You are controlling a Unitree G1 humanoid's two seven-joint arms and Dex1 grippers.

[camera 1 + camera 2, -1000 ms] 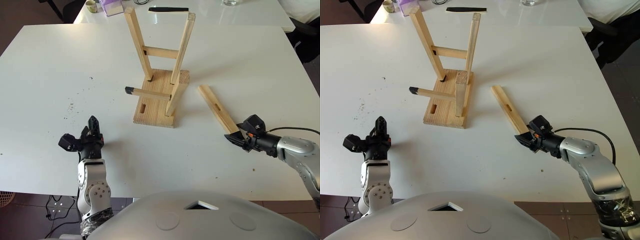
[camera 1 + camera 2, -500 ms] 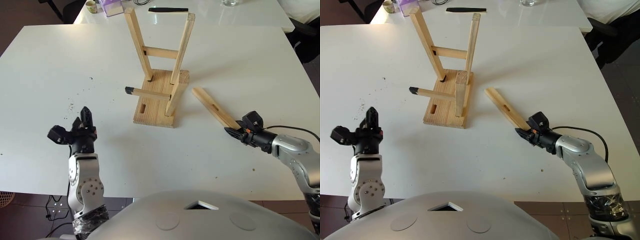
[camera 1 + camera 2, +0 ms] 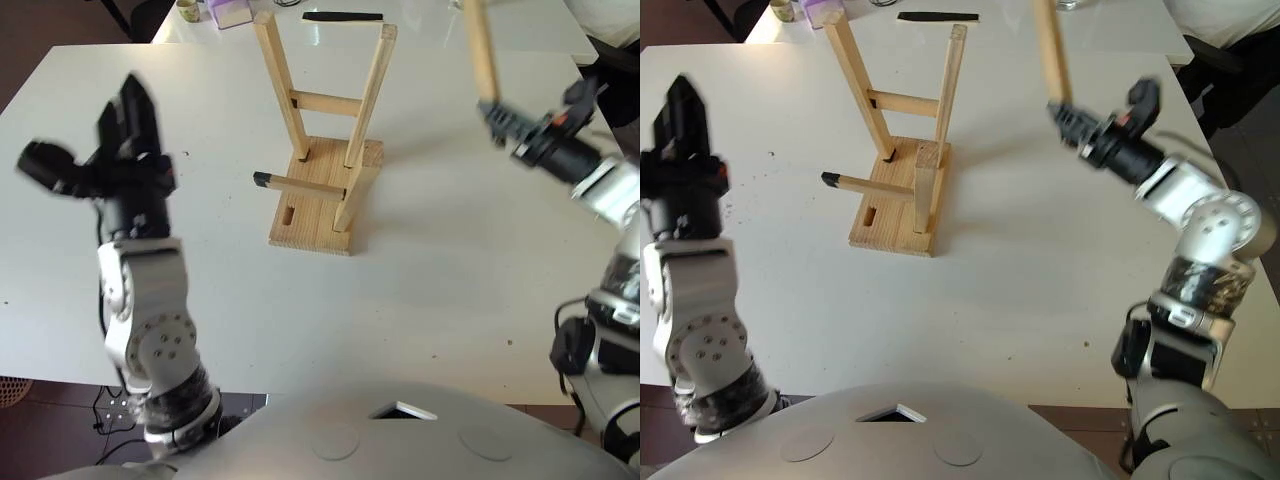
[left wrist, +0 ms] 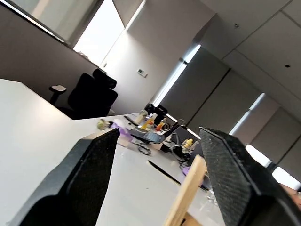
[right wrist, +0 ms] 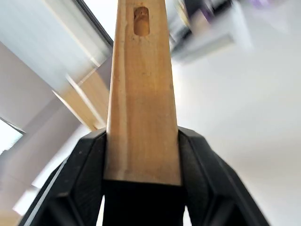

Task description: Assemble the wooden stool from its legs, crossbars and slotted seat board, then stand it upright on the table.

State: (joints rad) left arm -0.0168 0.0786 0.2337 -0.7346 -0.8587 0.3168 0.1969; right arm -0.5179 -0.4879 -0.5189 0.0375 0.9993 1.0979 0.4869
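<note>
1. The seat board [image 3: 308, 218] lies flat mid-counter [image 3: 450, 270]. Legs [image 3: 281, 90] and a crossbar [image 3: 325, 103] rise from it, leaving an open slot [image 3: 288, 215] facing up for fitting.
2. The right jaws grip one end of a loose leg [image 3: 481, 50], held roughly level in the air, well apart from the board. We judge it is meant for insertion.
3. The left jaws stand wide and empty, raised over the counter's left side.

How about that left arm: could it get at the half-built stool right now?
Probably yes. The left end effector hangs open and unloaded over the left side of the table, nothing standing between it and the half-built stool. The right end effector holds the loose leg high on the other side.
</note>
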